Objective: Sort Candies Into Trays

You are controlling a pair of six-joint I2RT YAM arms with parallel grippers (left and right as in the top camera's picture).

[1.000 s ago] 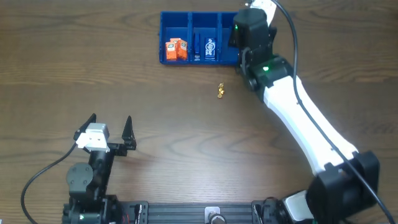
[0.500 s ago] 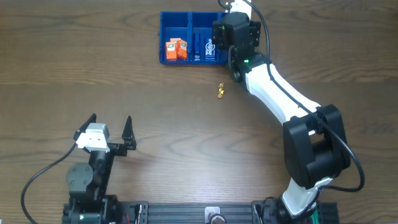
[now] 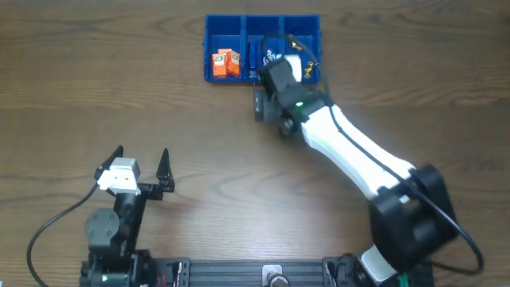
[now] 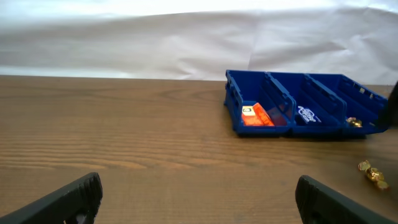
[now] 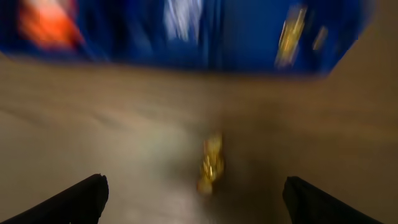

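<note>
A loose gold candy (image 5: pixel 211 163) lay on the brown wood-grain desk (image 3: pixel 80 80), a little way out from the front wall of the blue tray (image 3: pixel 263 17) and not touching it. As far as the blur let me judge, its long axis ran straight toward the tray. The right gripper (image 5: pixel 194 186) hung above it, jaws spread wide with nothing between them. In the tray, orange candies (image 3: pixel 225 64) sat in one end compartment, a blue-and-white candy (image 4: pixel 306 114) in the middle one, and gold candies (image 4: pixel 354 122) in the other end. The left gripper (image 3: pixel 142 155) stood well apart from the tray, jaws also open and empty. Beyond the tray, a creased white backdrop (image 4: pixel 124 43) closed off the room.
</note>
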